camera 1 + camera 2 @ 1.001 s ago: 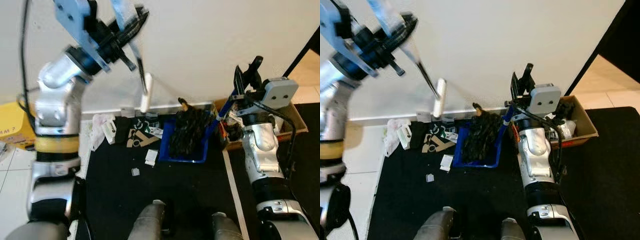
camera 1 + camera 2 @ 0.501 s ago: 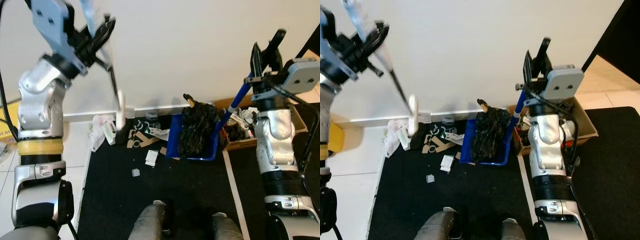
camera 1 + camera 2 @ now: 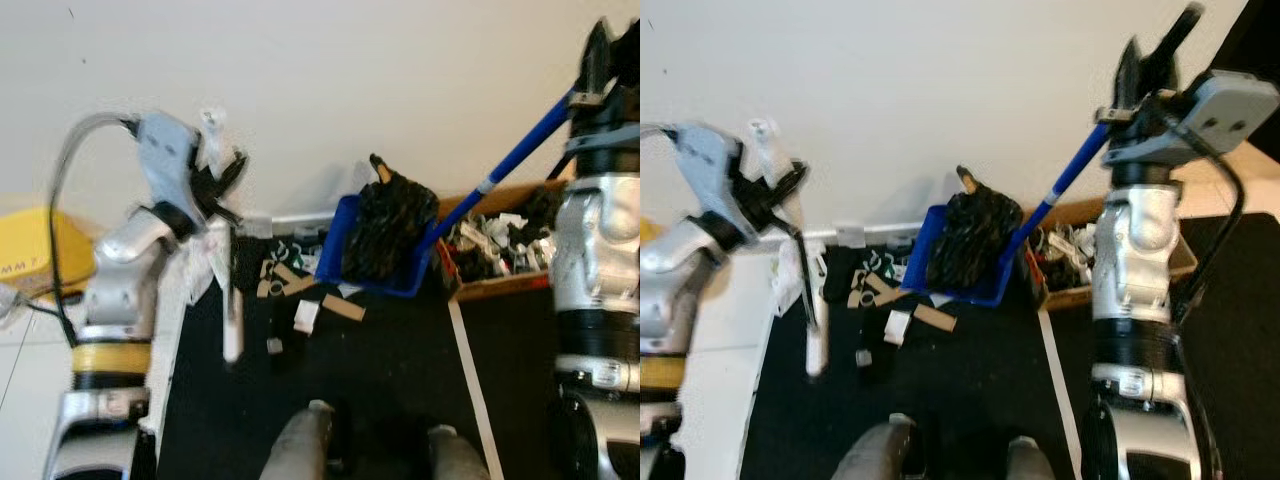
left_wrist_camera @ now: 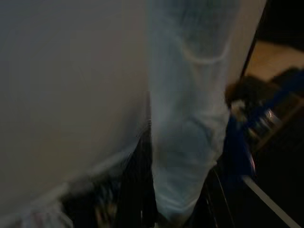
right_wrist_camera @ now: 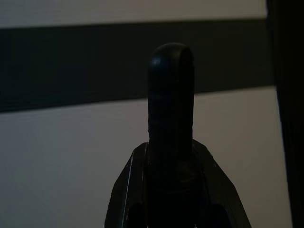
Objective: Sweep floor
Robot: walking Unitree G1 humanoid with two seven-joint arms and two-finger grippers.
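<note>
Sweeping looks partly done: on the left, the left hand (image 3: pixel 215 180) grips a pale long-handled broom (image 3: pixel 231 320) whose head hangs above the black floor mat (image 3: pixel 380 390) beside loose cardboard and paper scraps (image 3: pixel 300 300) that remain to be gathered. Further right, a blue plastic dustpan (image 3: pixel 385 255), tilted and lifted, already carries a crumpled black bag (image 3: pixel 388 225), its blue pole held closed in the right hand (image 3: pixel 1150 75). Motion blur smears the broom, and the brown cardboard box (image 3: pixel 500 250) contents are unclear.
</note>
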